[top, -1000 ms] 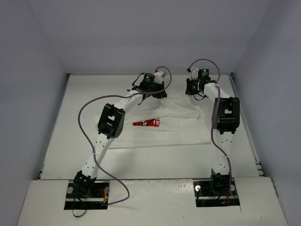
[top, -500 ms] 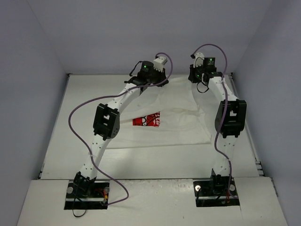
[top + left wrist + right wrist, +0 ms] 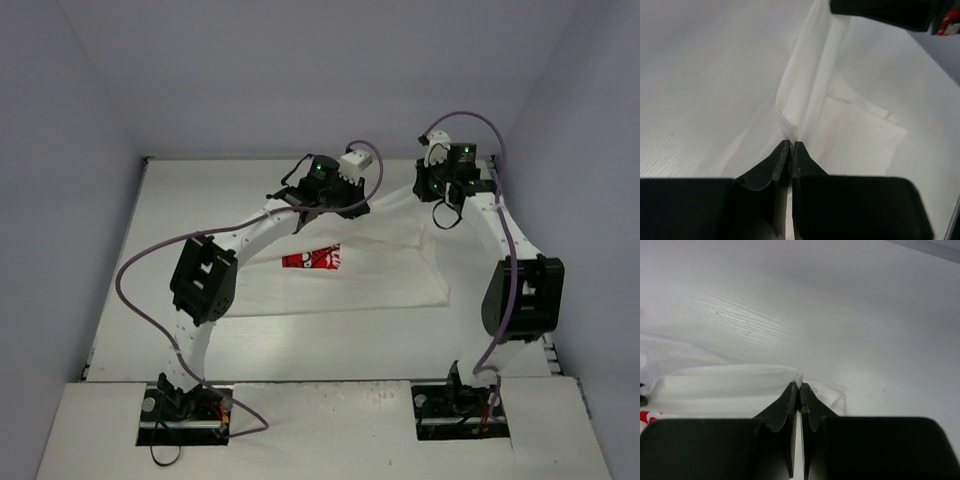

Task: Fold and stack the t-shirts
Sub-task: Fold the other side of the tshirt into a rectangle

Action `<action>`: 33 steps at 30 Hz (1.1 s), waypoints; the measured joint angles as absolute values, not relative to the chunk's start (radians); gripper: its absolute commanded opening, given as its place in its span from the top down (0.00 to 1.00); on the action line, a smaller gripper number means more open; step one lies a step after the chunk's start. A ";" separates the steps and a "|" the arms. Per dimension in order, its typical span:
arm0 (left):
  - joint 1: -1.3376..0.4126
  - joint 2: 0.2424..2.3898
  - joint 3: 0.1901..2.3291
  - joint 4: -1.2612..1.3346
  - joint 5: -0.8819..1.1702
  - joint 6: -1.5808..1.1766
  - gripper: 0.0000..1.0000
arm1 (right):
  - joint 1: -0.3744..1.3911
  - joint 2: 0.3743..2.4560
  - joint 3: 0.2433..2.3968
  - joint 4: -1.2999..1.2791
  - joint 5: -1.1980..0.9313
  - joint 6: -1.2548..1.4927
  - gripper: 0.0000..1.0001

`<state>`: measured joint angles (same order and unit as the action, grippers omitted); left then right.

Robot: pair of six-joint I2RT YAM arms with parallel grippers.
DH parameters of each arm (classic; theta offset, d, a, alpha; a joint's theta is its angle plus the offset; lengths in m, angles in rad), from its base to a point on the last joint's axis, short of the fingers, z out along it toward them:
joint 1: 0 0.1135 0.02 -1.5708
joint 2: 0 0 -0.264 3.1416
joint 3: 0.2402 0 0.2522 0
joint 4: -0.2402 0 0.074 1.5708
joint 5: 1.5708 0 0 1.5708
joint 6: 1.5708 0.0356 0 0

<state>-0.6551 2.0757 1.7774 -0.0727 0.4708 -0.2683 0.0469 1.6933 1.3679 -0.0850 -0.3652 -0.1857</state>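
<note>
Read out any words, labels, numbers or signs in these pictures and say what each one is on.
Red print on the white t-shirt: white marks, folded over and too small to read.
Red patch on a black part, top right of the left wrist view: too blurred to read.
No text can be read anywhere.

Soft, even overhead light; faint shadows; low contrast between white t-shirt (image 3: 390, 275) and pale table (image 3: 130, 250).
</note>
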 measured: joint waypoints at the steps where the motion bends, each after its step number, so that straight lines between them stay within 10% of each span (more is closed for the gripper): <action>1: -0.667 2.051 1.753 -0.063 0.468 -0.273 1.00 | 0.047 1.662 1.336 -0.080 -0.360 -0.181 0.99; 33: -0.885 1.940 1.312 0.004 0.370 -0.238 1.00 | 0.073 1.180 0.634 -0.144 -0.168 0.368 0.84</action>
<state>-0.8854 1.9404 1.3117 0.0044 0.3696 -0.2379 0.0734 1.1805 0.6335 -0.1439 -0.1676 0.3683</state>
